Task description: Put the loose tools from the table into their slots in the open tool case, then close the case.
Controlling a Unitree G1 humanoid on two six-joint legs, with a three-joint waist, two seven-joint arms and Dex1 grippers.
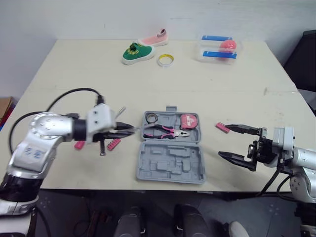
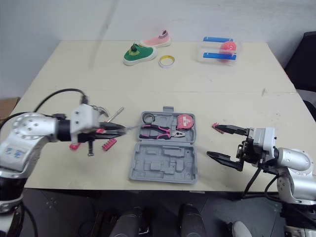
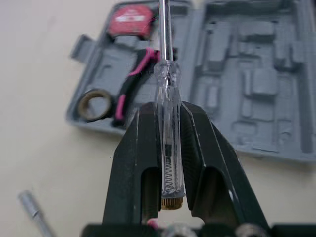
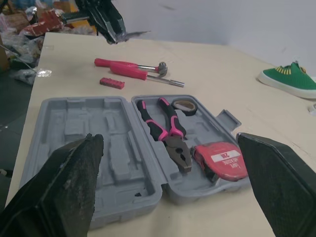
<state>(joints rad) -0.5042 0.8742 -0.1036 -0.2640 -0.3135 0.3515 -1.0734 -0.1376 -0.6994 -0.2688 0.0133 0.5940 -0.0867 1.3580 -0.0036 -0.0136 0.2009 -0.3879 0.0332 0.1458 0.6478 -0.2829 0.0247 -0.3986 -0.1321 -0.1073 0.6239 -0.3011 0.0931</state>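
Left gripper (image 3: 168, 116) clenched on clear-handled screwdriver (image 3: 167, 94), shaft aimed over open tool case (image 1: 170, 165). In left eye view, gripper left of centre, tip just beside case's left edge. Case at frame centre, empty half toward lower frame. In slots of upper half: pink-black pliers (image 1: 165, 132), red tape measure (image 1: 189, 121), tape roll (image 1: 150, 117). Loose on table: pink bit strip (image 1: 113, 144) just below left gripper in frame; second pink strip (image 1: 222, 127) right of case. Right gripper (image 1: 222, 140) lower right, jaws spread wide, holding nothing, apart from case.

The tabletop (image 1: 74, 69) is viewed from above by both eyes; the tool case (image 4: 64, 118) is shared by both wrist views, apparently nearer in the left.
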